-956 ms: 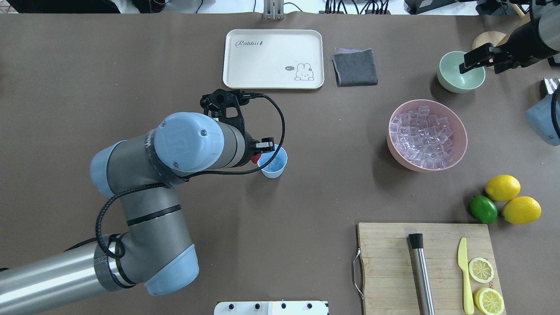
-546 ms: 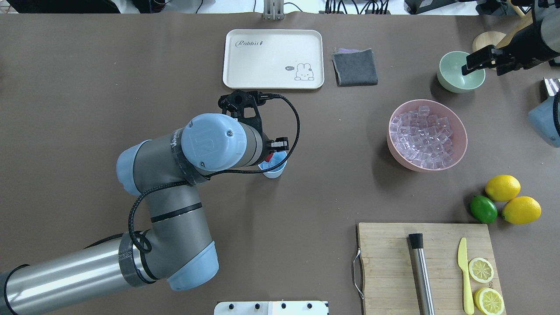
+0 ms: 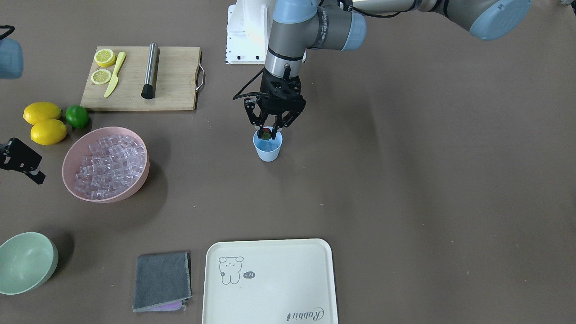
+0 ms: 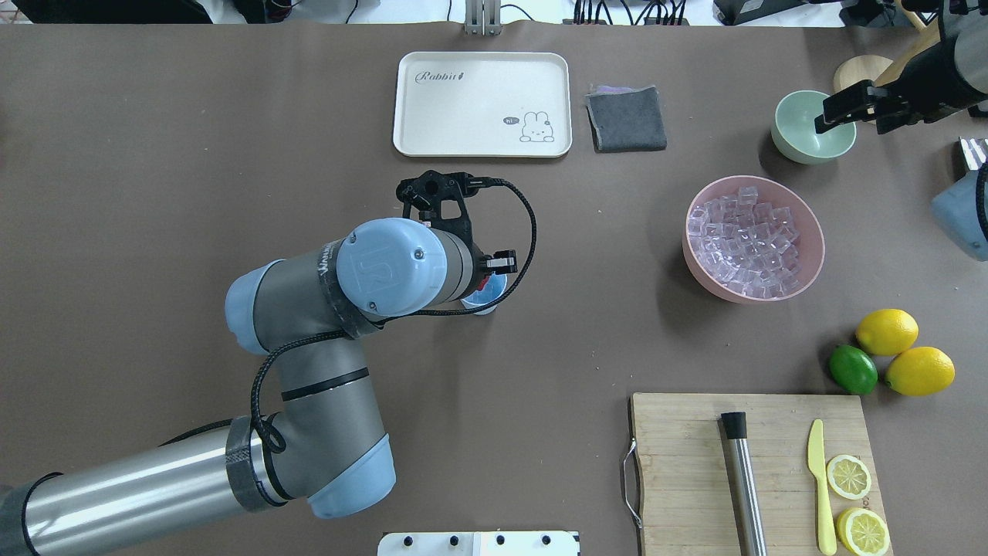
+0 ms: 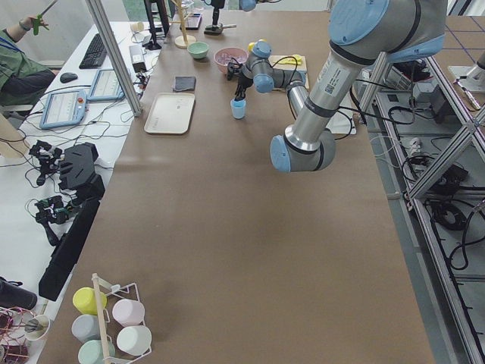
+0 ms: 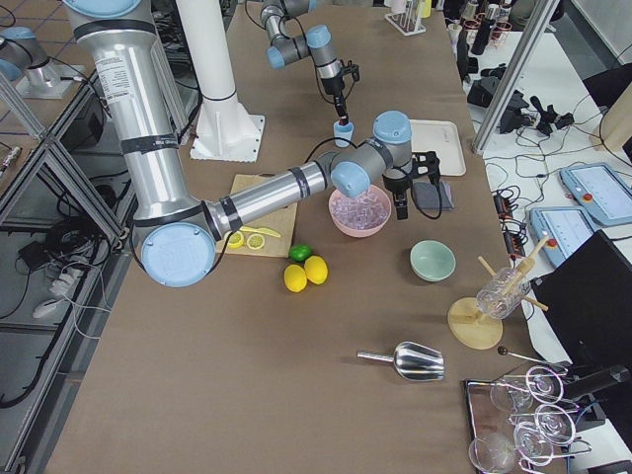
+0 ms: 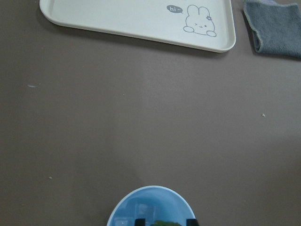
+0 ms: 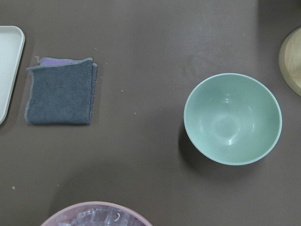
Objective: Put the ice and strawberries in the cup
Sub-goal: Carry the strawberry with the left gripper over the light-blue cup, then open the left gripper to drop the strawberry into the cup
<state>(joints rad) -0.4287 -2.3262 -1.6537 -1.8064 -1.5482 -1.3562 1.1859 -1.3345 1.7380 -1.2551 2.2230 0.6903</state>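
Now our left gripper (image 3: 267,134) clasps the strawberry (image 3: 266,132) over the light-blue cup (image 3: 268,154), mid-frame; whether our right gripper (image 4: 826,117) is clenched, we cannot tell.

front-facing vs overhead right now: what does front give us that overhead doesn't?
Front-facing only: the left gripper shut on the strawberry at the mouth of the cup, whose whole side shows.
Overhead only: the round wooden base beyond the pale green bowl; there the left arm's wrist covers the grasp and most of the cup.
Both: pink bowl of ice, tray, grey cloth, cutting board, lemons, lime.
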